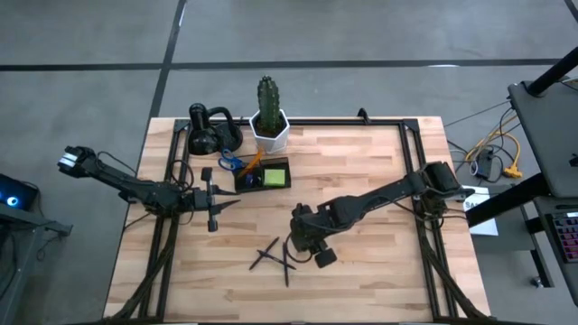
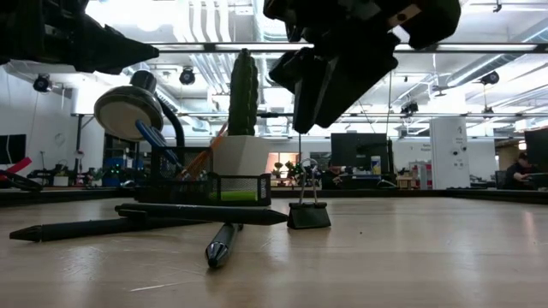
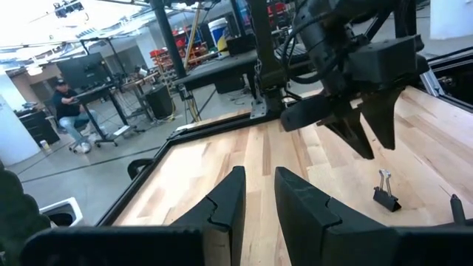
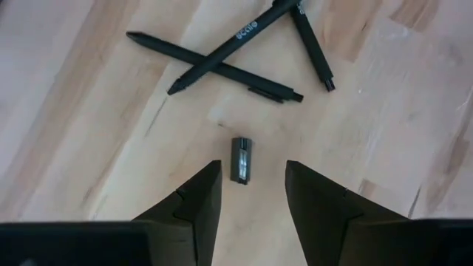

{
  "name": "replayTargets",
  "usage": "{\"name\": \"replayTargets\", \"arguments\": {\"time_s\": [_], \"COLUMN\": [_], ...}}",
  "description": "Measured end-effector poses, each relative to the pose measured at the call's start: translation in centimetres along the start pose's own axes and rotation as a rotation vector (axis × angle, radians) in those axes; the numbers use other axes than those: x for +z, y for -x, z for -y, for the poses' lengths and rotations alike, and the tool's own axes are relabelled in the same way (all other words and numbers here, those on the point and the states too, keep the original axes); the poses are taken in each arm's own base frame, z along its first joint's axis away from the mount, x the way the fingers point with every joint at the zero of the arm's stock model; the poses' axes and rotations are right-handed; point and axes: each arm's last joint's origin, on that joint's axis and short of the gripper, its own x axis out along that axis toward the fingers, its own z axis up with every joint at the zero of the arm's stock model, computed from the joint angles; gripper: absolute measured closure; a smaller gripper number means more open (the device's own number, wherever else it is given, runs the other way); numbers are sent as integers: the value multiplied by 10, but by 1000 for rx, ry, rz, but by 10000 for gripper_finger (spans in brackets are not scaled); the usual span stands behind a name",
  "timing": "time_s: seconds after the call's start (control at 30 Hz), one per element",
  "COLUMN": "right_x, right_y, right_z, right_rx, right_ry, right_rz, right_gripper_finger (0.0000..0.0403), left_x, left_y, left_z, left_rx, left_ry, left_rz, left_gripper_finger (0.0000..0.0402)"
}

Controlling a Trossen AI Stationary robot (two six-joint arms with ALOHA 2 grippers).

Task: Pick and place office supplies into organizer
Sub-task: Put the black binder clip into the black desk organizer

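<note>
Black binder clip [image 4: 241,159] lies on the wooden surface [image 4: 89,133] between the right gripper [image 4: 251,193] jaws, released above it; pens [image 4: 222,63] just beyond. Left gripper [image 3: 257,198] jaws released, well apart from the clip.

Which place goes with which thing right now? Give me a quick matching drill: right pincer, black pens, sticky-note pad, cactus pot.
Things:
1. right pincer
2. black pens
3. sticky-note pad
4. cactus pot

Places or states:
A. inside the organizer
B. lying crossed on the bare wood of the table
C. standing at the table's far edge, beside the organizer
D. open, above the binder clip

Pairs: 1-D, 2-B, 3-A, 4-C
</note>
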Motion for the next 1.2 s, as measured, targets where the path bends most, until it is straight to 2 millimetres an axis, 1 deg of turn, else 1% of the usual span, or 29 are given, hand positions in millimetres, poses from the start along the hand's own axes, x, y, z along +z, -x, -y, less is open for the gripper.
{"name": "replayTargets", "arguments": {"time_s": [0.33, 0.43, 0.53, 0.63, 0.8, 0.93, 1.07, 1.2], "right_x": [0, 0, -2, -3, -1, -2, -4, -7], "right_y": [0, -3, -13, -18, -18, -19, -27, -30], "right_z": [5, 5, 3, 3, 3, 0, -1, -2], "right_rx": [-10, -8, -1, 3, 1, 4, 1, -1], "right_ry": [7, -16, -19, -33, -89, -83, -57, -56], "right_rz": [4, 1, -25, -36, -14, -13, 38, 37], "right_gripper_finger": [273, 273, 275, 274, 275, 277, 274, 274], "left_x": [0, -2, -4, -7, -9, -11, -14, -14], "left_y": [0, 0, 0, 1, 1, 1, 2, 2], "left_z": [0, 0, 1, 2, 2, 2, 3, 3], "left_rx": [0, -1, -3, -5, -5, -6, -3, -3], "left_ry": [26, 25, 32, 62, 68, 68, 74, 74], "left_rz": [-1, -5, -10, -20, -22, -24, -13, -12], "left_gripper_finger": [343, 343, 343, 343, 343, 343, 343, 343]}}
